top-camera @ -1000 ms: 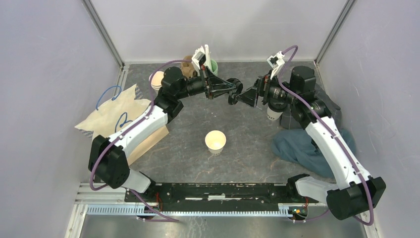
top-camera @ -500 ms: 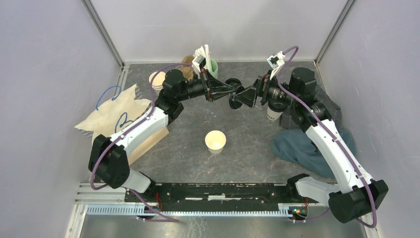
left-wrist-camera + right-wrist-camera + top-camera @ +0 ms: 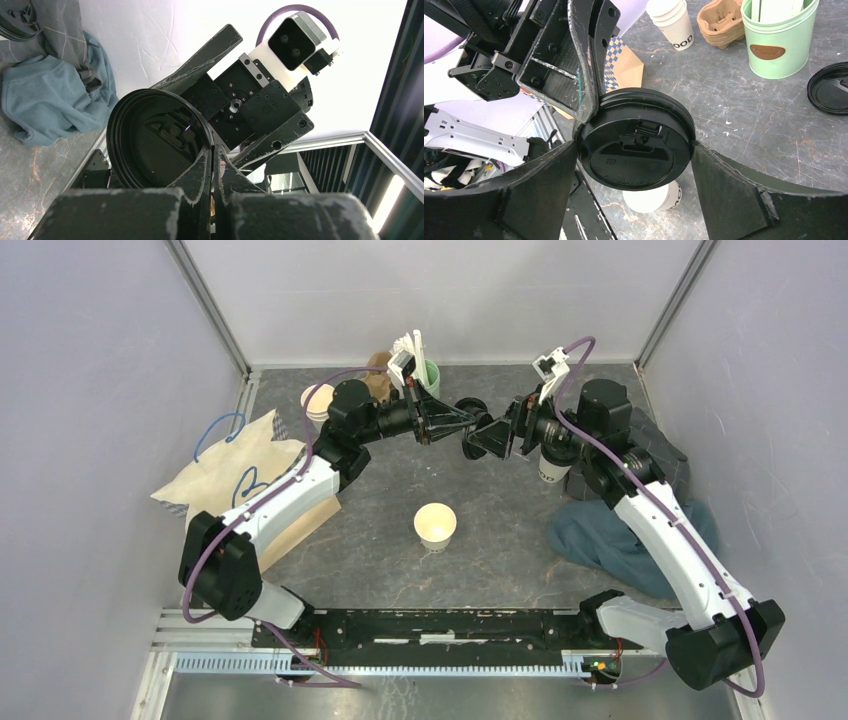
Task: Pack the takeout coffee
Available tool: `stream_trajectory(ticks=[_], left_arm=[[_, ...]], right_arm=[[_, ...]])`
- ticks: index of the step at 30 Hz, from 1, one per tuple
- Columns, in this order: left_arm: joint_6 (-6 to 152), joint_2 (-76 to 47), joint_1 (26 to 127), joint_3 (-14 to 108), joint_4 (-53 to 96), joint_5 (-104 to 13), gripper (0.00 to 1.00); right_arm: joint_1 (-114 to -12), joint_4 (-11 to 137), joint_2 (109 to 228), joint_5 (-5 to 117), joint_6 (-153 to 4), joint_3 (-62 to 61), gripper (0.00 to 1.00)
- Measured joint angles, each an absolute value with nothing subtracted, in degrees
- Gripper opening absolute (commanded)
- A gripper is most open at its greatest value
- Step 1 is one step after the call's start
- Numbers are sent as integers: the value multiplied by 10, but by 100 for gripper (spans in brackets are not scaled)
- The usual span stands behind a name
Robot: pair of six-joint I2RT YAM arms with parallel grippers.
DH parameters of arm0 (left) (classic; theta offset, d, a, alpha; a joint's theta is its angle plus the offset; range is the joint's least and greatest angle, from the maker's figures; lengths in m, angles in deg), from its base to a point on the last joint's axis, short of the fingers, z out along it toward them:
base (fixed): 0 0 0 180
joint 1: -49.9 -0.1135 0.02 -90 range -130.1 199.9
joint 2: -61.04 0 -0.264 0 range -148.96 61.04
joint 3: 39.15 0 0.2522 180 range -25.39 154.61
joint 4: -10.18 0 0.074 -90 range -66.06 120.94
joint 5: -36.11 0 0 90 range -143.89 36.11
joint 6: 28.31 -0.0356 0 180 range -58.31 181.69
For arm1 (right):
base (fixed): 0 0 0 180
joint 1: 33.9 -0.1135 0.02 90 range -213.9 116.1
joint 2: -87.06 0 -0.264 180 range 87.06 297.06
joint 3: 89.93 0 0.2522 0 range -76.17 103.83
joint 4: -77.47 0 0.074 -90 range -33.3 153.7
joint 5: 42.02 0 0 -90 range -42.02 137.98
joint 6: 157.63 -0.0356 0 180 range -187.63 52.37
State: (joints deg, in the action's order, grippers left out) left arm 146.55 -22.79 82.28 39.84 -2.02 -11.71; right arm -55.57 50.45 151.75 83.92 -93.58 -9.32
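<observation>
The coffee cup [image 3: 435,525] stands in the middle of the table [image 3: 520,550], nearer than both pincers. It is upright, its long way goes up and down, and its open mouth points up with no lid on it. Above the table and farther back, the left pincer [image 3: 472,427] is pinched tight on the rim of a black lid [image 3: 639,160]. The lid stands on its edge, with its top face turned to the right and its hollow side to the left. The right pincer [image 3: 490,438] is spread wide, one finger at each side of the lid, right at the rim. I cannot tell if the fingers press on it. A second black lid [image 3: 829,89] lies flat at the far side, next to a green tin [image 3: 779,40] and a brown cup tray [image 3: 720,20]. Stacked cups [image 3: 318,400] stand far left, and a paper bag [image 3: 235,475] lies at the left. A blue cloth [image 3: 605,535] lies at the right. Another white cup [image 3: 549,470] stands under the right arm, with a black lid on its top.
</observation>
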Motion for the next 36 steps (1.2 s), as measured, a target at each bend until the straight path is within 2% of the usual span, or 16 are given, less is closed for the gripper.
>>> stream_trajectory(ticks=[4,11,13,18,21,23,29,36], left_arm=[[1466,-228,823,398,-23,-117,2],[1467,-228,823,395,-26,-117,4],[1467,-228,823,393,-25,-118,14],[1463,-226,823,391,-13,-121,50],[1441,-210,815,386,35,-130,66],[1412,-190,802,386,88,-136,68],[1224,-108,736,448,373,-216,71],[1083,12,728,478,553,-311,72]], right_arm=[[-559,503,1518,832,-932,-93,80],[-562,499,1518,821,-930,-93,75],[-563,496,1518,818,-931,-93,75],[-564,494,1519,814,-931,-93,75],[-566,489,1519,809,-930,-93,75],[-567,476,1519,804,-927,-93,74],[-580,434,1535,780,-918,-93,73],[-658,381,1600,731,-917,-71,71]])
